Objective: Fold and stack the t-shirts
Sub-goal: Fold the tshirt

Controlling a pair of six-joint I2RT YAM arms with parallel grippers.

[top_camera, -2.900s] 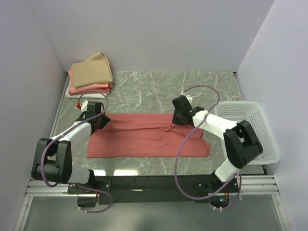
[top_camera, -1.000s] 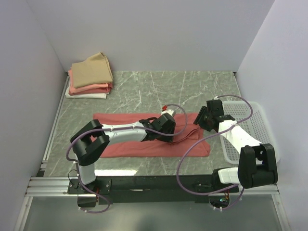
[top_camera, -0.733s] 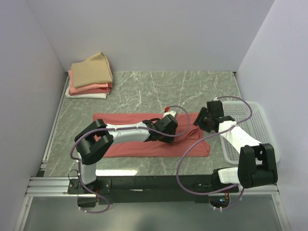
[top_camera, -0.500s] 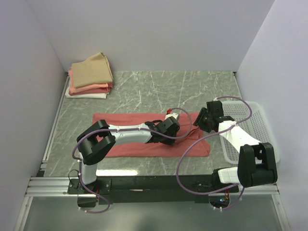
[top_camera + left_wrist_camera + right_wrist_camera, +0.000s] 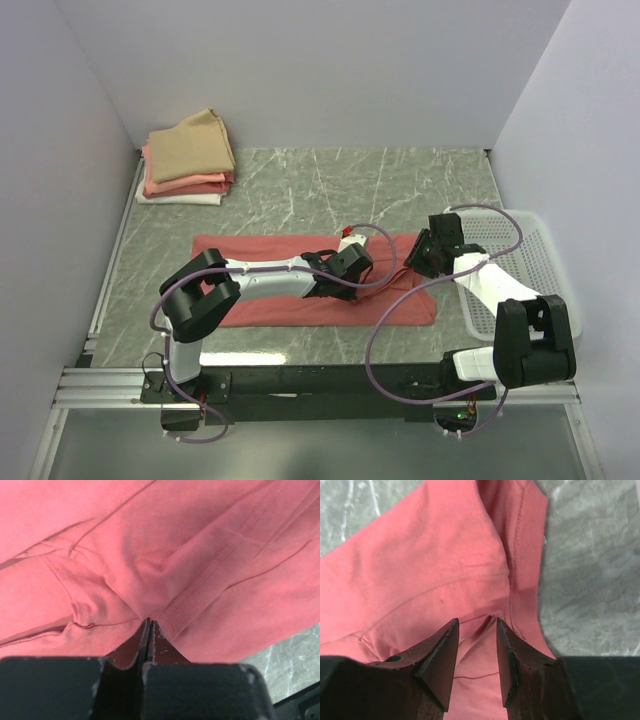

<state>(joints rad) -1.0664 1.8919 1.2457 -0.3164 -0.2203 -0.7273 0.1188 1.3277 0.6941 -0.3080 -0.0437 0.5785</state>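
Note:
A salmon-red t-shirt [image 5: 300, 308] lies spread flat across the middle of the table. My left gripper [image 5: 345, 272] reaches over its centre. In the left wrist view that gripper [image 5: 149, 621] is shut, and the shirt [image 5: 175, 555] wrinkles in towards its tips beside a stitched hem. My right gripper [image 5: 420, 258] is low over the shirt's right end. In the right wrist view it [image 5: 476, 621] stands open, its jaws on either side of a small raised fold of the shirt [image 5: 435, 555] next to a seam. At the back left lies a stack of folded t-shirts: tan [image 5: 195, 145], salmon-pink [image 5: 185, 183] and white [image 5: 175, 198].
A white perforated basket [image 5: 520, 240] stands at the table's right edge, just behind the right arm. Purple cables loop over both arms and across the shirt's right half. Bare marble table [image 5: 330, 185] separates the shirt from the back wall.
My left gripper slid a little rightwards over the shirt and closed. My right gripper's jaws came closer together around the fold while staying at the shirt's right end.

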